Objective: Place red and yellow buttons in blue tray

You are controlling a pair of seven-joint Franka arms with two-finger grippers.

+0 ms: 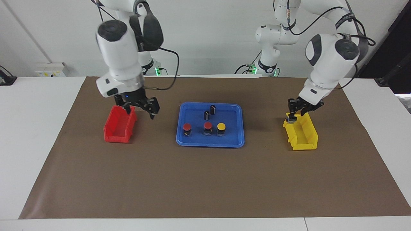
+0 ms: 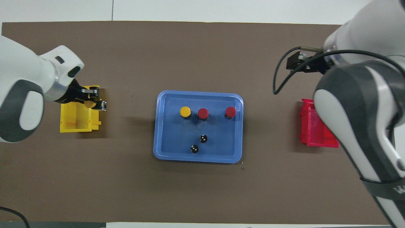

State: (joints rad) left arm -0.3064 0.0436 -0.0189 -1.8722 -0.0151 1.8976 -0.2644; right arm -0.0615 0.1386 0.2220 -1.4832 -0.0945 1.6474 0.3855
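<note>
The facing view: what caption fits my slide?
Left gripper grips something at the yellow bin; three buttons sit in the blue tray.

Blue tray (image 1: 210, 143) carries two red-capped buttons (image 1: 187, 127) and one yellow-capped button (image 1: 221, 126), all with black bodies, plus two dark cylinders (image 1: 212, 109). A red bin (image 1: 119, 128), a yellow bin (image 1: 301, 133), brown mat (image 1: 205, 179), white arms.

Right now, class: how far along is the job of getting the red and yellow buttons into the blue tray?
Done: two red buttons and one yellow button stand in the blue tray.

In hand: the left gripper is at the yellow bin, with a yellow cap showing between its fingers.

Left: carrying that fourth button over.

The right gripper moves, open, beside the red bin.
</note>
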